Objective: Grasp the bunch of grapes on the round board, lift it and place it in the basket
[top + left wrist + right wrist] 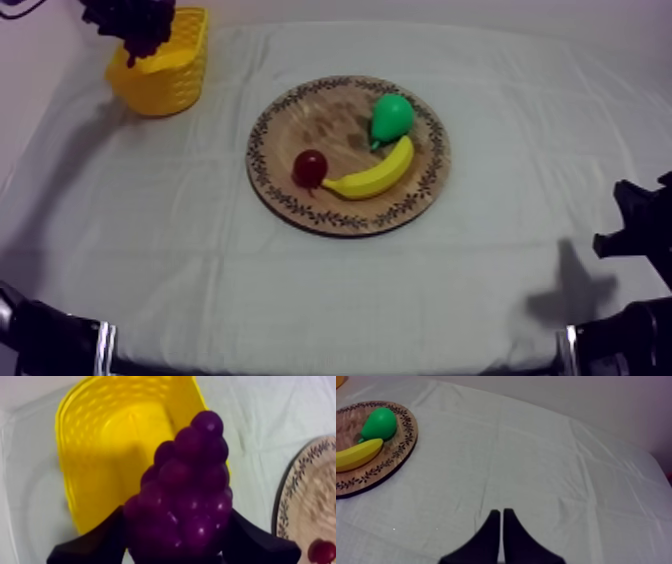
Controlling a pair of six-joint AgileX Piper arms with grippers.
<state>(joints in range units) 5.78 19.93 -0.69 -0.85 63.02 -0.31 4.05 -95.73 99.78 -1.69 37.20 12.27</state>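
Found a table [500, 290] under a grey-white cloth, spread beneath everything else. Saw a round wooden board [318, 118] with a patterned rim lying near the middle of it. Noted a yellow basket [165, 80] standing at the far left, well apart from the board. Caught the left gripper [177, 538] raised over that basket, black fingers [95, 545] parted to either side of the bunch of grapes [135, 25] and clamped on it. Found the bunch hanging above the basket's mouth, off the board and not yet down inside. Saw the right gripper [501, 521] low at the right side over bare cloth, fingers pressed together in a narrow wedge, gripping nothing. Counted three fruits on the board: a banana [372, 177] curved along the near right part, a green pear [391, 117] just behind it, and a small red fruit [310, 167] just beside the banana's left tip.
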